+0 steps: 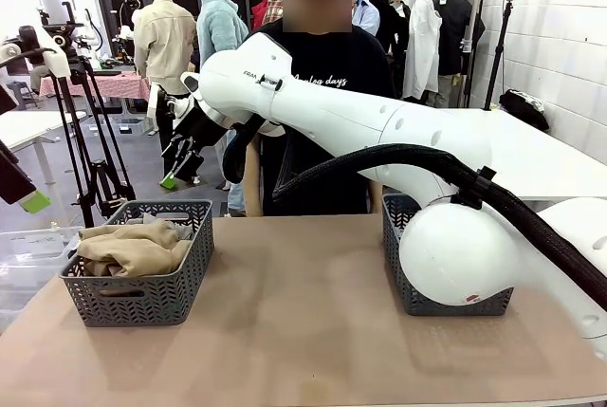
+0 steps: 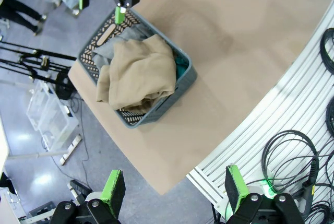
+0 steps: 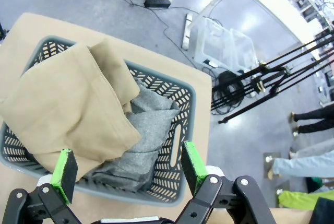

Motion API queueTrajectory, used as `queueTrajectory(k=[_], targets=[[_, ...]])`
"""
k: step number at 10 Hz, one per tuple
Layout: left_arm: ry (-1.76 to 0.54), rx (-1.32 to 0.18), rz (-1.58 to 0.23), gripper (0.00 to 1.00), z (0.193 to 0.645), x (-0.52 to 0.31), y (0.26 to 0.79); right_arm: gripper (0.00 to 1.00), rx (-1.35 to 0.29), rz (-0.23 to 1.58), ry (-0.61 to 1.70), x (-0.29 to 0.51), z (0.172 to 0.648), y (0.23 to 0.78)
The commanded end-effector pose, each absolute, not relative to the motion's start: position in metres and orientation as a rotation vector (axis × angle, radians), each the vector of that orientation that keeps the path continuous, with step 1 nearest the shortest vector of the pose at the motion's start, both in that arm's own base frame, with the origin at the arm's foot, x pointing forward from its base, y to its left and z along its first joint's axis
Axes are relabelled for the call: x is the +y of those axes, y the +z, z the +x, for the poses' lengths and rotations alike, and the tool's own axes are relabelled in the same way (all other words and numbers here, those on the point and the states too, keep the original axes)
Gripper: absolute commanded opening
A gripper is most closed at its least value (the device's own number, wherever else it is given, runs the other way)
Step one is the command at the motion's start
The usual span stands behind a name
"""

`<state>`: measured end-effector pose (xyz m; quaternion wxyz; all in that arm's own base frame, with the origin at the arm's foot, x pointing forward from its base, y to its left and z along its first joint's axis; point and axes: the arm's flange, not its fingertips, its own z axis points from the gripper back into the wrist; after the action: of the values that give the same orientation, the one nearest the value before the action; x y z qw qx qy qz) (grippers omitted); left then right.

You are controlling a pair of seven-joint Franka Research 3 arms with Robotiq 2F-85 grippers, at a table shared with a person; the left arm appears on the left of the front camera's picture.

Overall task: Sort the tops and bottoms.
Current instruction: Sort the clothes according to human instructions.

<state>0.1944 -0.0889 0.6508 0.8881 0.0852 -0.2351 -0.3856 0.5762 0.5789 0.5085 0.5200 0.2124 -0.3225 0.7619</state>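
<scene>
The tops lie piled in the left grey basket. A tan-beige top is uppermost, and it also fills much of the right wrist view. Under it lies a heather grey top, and a teal-green edge peeks out at the basket's side. The bottoms are hidden. My right gripper reaches across the table and hangs open above the left basket's far edge, its pads empty. High over the table's left corner, my left gripper is open too, holding nothing.
A second grey basket stands at the right, mostly hidden behind my right arm's base. A person in a black T-shirt stands at the far side. Bare tabletop lies between the baskets. Black tripods stand left of the table.
</scene>
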Motion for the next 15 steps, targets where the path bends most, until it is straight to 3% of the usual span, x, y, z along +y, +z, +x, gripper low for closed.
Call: queueTrajectory(k=[1,4,6,11,15], targets=[[-0.794,-0.479,0.186,1.0,0.194,-0.087,0.652,1.0,-0.773,0.509,1.827,0.579,0.576,0.508],[-0.794,-0.479,0.186,1.0,0.194,-0.087,0.652,1.0,-0.631,0.389,1.75,0.541,0.546,0.551],[-0.794,-0.479,0.186,1.0,0.194,-0.087,0.652,1.0,-0.588,0.393,1.583,0.491,0.513,0.566],[-0.794,-0.479,0.186,1.0,0.194,-0.087,0.652,1.0,-0.494,0.375,1.266,0.363,0.433,0.562],[-0.794,-0.479,0.186,1.0,0.194,-0.087,0.652,1.0,-0.518,0.422,1.03,0.265,0.333,0.538]])
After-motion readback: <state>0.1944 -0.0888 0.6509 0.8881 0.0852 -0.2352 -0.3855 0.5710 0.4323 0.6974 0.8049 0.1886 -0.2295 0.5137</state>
